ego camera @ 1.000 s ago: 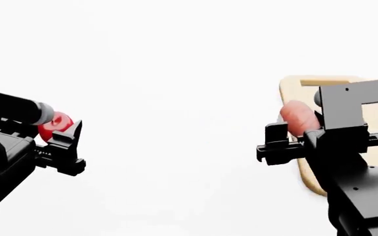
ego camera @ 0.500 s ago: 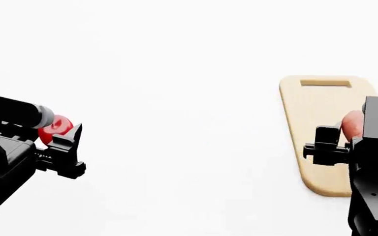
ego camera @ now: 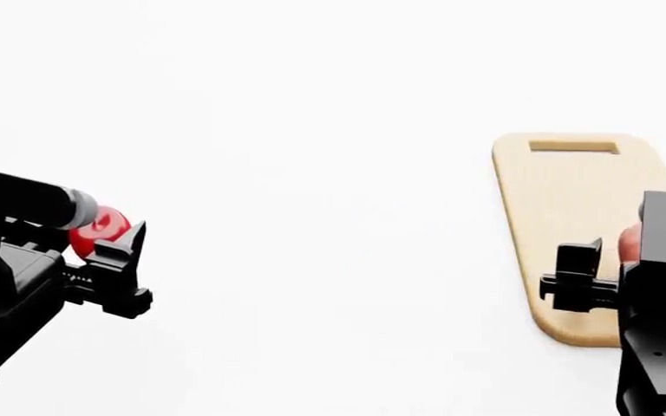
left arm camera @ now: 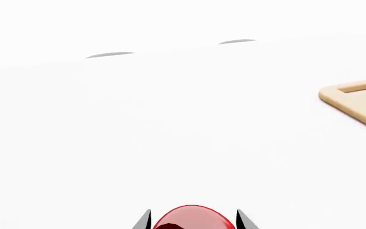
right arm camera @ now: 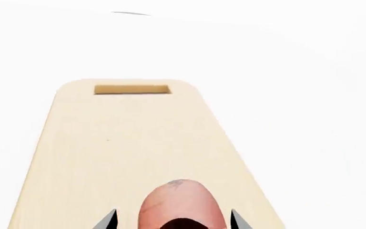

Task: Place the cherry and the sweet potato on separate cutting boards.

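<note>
Cherry (ego camera: 104,227) sits at left of head view, mid-height, glossy red, partly hidden behind the left arm's grey cylinder. It's pinched in the left tool (ego camera: 111,251); in left wrist view the cherry (left arm camera: 191,217) fills the gap btwn the two dark fingertips (left arm camera: 145,220) at bottom centre of frame, so that tool is clamped on it. Stem not visible. Whether it's lifted off the white counter (ego camera: 310,173) can't be told.

Sweet potato (ego camera: 630,243) shows only as a small pinkish sliver at right edge of head view, mostly covered by the right arm's black housing. In right wrist view it's clearer: sweet potato (right arm camera: 179,205), matte pinkish-brown w/ a small dark mark on top, at bottom centre, btwn the right tool's fingertips (right arm camera: 110,220), one each side. Right tool (ego camera: 610,273) is open around it.

Cutting board (ego camera: 564,208) lies at right of head view, light tan, rounded corners, slot handle at its far end toward upper part of frame. Right tool and potato are over the board's near half; right wrist view shows board (right arm camera: 126,143) spreading out under and beyond the potato, slot near top of frame. Contact btwn potato and board can't be judged.

In left wrist view the board's slotted end (left arm camera: 358,98) shows at right edge, well apart from the cherry. Only this one board is seen in these views.
</note>
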You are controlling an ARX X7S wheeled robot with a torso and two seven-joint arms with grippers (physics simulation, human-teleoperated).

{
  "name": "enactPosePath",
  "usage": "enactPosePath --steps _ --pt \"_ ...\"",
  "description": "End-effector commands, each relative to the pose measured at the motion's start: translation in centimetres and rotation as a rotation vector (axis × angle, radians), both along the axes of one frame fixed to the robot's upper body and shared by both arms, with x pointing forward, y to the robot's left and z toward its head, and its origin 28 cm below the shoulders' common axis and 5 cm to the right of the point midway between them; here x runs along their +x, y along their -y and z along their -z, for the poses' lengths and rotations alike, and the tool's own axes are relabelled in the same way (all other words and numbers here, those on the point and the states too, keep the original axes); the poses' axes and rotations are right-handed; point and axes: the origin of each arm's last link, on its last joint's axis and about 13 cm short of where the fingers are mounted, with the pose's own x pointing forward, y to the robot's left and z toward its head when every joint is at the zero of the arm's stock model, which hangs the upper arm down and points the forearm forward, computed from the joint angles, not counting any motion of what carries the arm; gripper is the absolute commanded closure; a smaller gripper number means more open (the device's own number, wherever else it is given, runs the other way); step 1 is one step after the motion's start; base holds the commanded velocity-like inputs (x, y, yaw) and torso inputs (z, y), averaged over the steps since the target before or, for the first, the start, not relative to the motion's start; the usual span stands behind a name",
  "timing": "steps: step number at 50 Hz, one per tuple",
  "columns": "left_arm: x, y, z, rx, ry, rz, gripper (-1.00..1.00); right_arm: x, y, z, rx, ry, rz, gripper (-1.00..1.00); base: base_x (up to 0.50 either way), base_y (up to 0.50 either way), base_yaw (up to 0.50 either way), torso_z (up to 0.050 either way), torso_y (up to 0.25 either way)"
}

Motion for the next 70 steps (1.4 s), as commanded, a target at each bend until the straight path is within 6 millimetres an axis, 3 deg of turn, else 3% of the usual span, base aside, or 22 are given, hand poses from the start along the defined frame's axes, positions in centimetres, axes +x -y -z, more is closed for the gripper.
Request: enactPosePath --steps 1,7,12,23,30,37,47,59,70 --pt "0.0 0.1 0.0 -0.008 -0.004 -0.002 1.00 0.0 -0.1 -0.2 -0.011 0.001 -0.018 -1.00 0.00 0.00 0.00 0.000 0.000" --pt "0.1 0.2 0.0 -0.008 -0.002 -0.001 1.00 0.1 -0.4 -0.9 -0.024 0.019 -0.035 -1.00 0.00 0.00 0.00 0.000 0.000" --pt "0.1 0.1 -0.1 -0.009 0.000 0.001 1.00 0.1 -0.5 -3.2 -0.071 0.084 -0.032 -1.00 0.00 0.00 0.00 0.000 0.000" --pt "0.0 0.2 -0.3 -0.010 0.004 0.005 1.00 0.3 -0.8 -5.8 -0.135 0.145 -0.034 -1.00 0.00 0.00 0.00 0.000 0.000" --pt "0.0 0.2 -0.4 -0.014 0.008 0.003 1.00 -0.4 -2.3 -7.2 -0.113 0.202 -0.120 -1.00 0.00 0.00 0.00 0.000 0.000" --pt "0.1 0.2 -0.3 -0.025 0.009 0.007 1.00 -1.2 -3.6 -6.9 -0.052 0.160 -0.256 -1.00 0.00 0.00 0.00 0.000 0.000" --pt "0.2 0.1 -1.1 -0.037 0.042 0.018 1.00 -2.2 -4.6 -6.7 0.003 0.237 -0.448 -1.00 0.00 0.00 0.00 0.000 0.000" --pt "0.3 0.0 -1.2 -0.041 0.065 -0.001 1.00 -2.5 -4.7 -5.9 0.002 0.222 -0.490 -1.00 0.00 0.06 0.00 0.000 0.000" --pt "0.1 -0.3 -1.3 -0.044 0.072 -0.016 1.00 -2.5 -5.0 -5.9 0.010 0.238 -0.496 -1.00 0.00 0.48 0.00 0.000 0.000"
